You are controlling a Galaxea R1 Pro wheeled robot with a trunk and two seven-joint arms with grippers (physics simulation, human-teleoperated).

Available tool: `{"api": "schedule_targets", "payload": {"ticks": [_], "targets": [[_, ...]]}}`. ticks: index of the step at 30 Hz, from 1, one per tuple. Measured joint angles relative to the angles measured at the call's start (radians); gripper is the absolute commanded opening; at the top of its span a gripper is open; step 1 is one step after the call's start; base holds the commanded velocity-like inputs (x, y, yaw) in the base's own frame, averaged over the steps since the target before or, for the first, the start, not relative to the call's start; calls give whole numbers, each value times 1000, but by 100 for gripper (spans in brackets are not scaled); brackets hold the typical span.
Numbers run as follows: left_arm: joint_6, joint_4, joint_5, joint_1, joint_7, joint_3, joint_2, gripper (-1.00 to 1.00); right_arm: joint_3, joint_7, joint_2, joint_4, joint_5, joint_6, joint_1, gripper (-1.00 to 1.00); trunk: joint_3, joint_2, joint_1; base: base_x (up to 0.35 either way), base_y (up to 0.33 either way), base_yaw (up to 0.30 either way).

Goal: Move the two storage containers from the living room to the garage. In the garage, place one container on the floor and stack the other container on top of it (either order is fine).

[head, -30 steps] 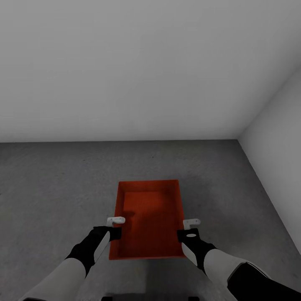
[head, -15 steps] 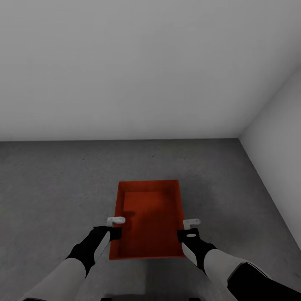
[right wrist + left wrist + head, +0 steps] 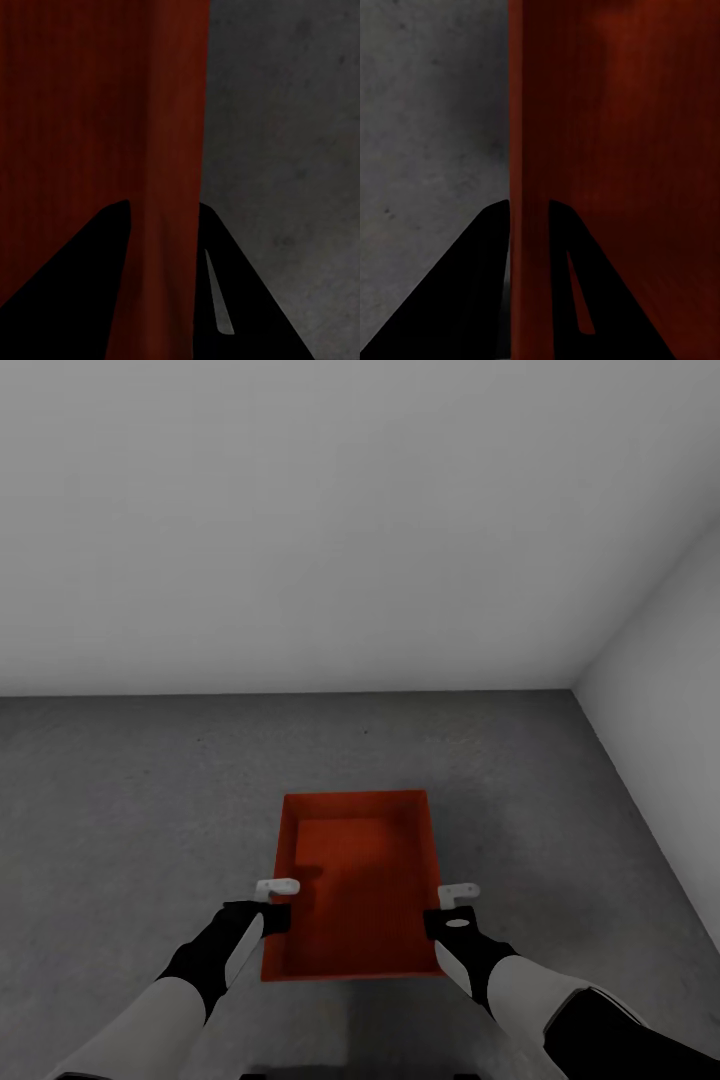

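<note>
— While the red-orange storage container (image 3: 355,880) hung over the grey concrete floor (image 3: 130,810), what were the grippers doing?

— The left gripper (image 3: 529,217) had its fingers clamped on one side wall, one finger inside, one outside. The right gripper (image 3: 163,217) pinched the opposite wall likewise.

— And where was the bin?

— Between both grippers, stretching ahead of them toward the white wall (image 3: 300,530).

Red-orange open-topped storage container (image 3: 357,880), empty, level, over grey concrete floor (image 3: 130,810), near white-walled garage corner
</note>
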Motion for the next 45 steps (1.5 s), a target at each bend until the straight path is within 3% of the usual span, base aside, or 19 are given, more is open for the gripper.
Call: {"api": "schedule_targets", "payload": {"ticks": [3, 9, 27, 28, 29, 31, 45], "targets": [[0, 0, -1, 0, 0, 0, 0, -100, 0, 0, 0, 0, 1, 0, 0, -100, 0, 0, 0, 0, 0, 0], [-21, 0, -1, 0, 1, -1, -1, -100, 2, -1, 0, 1, 3, -19, 0, -100, -19, -42, 23, 0, 0, 0], [-21, 1, -1, 0, 0, -2, 0, -100, 1, 2, 0, 3, 2, -20, 0, -100, -19, -42, 23, 0, 0, 0], [-21, 1, 0, 0, 0, -2, 0, 100, 1, 2, 0, 3, 2, -21, 0, -100, -19, -42, 23, 0, 0, 0], [-22, -1, -23, -1, 4, 0, 1, 100, -6, -2, 0, -8, -7, 9, 0, 100, -19, -42, 23, 0, 0, 0], [-24, 9, -26, 0, 7, 0, 1, 100, -5, -4, 0, 37, -15, 7, 0, 100, -19, -42, 23, 0, 0, 0], [-26, 15, -27, 0, 8, 2, 1, 100, -5, -5, 0, 37, -15, 6, 0, 100, -19, -42, 23, 0, 0, 0]]}}
